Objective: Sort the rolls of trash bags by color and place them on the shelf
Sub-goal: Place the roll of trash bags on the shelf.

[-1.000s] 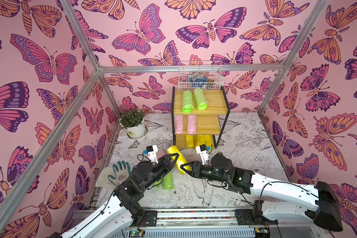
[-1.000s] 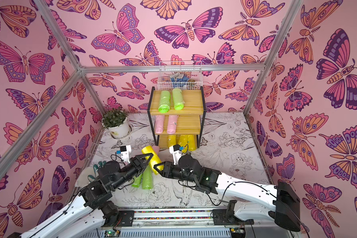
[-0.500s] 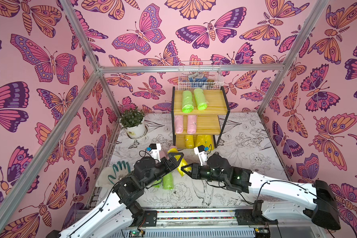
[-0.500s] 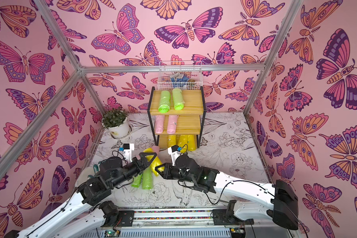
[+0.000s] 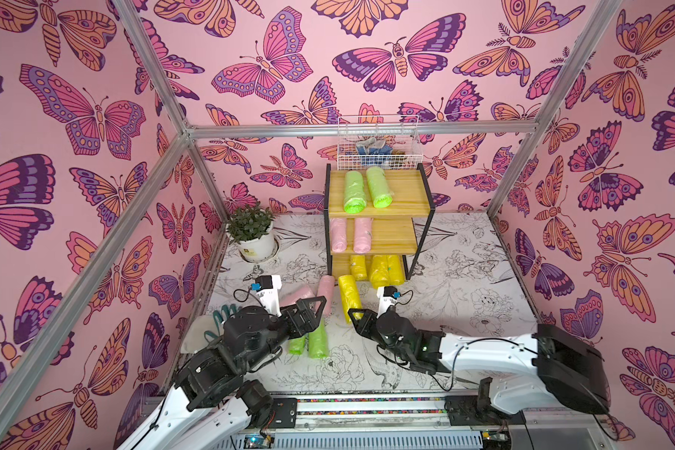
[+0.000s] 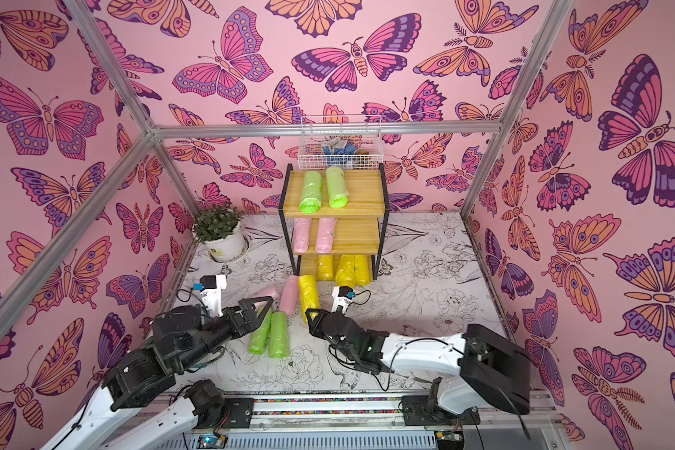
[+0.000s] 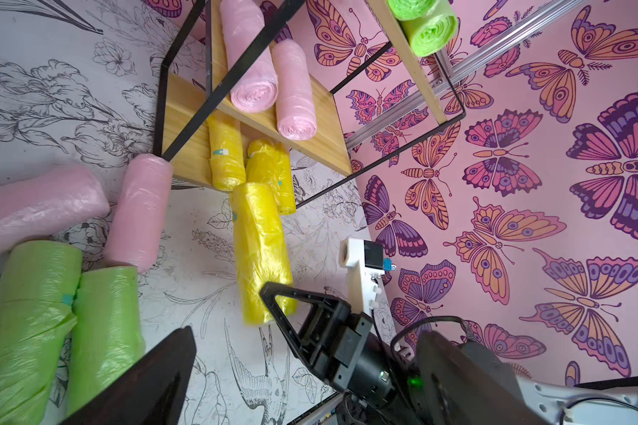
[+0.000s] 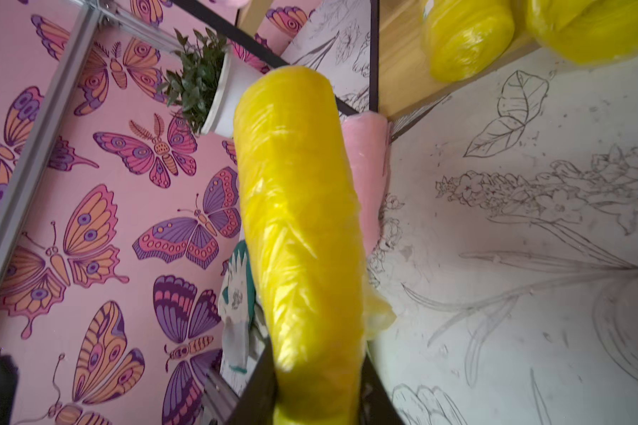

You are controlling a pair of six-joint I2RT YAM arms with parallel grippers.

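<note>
The right gripper (image 8: 315,390) is clamped on the near end of a yellow roll (image 8: 299,220) just in front of the shelf (image 5: 402,195), while the left gripper (image 5: 317,311) hangs empty, jaws wide apart, above loose green rolls (image 5: 312,339) and loose pink rolls (image 5: 323,292) on the flower-print mat (image 5: 464,280). Shelved: a green pair (image 5: 363,191) on top, a pink pair (image 5: 349,233) midway, three yellow rolls (image 5: 375,267) below. The print on a teal sticker (image 7: 220,152) on one of them is too small to read.

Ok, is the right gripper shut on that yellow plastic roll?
Shut on it: the right gripper pinches the yellow crinkly plastic roll from both sides, near its end.
</note>
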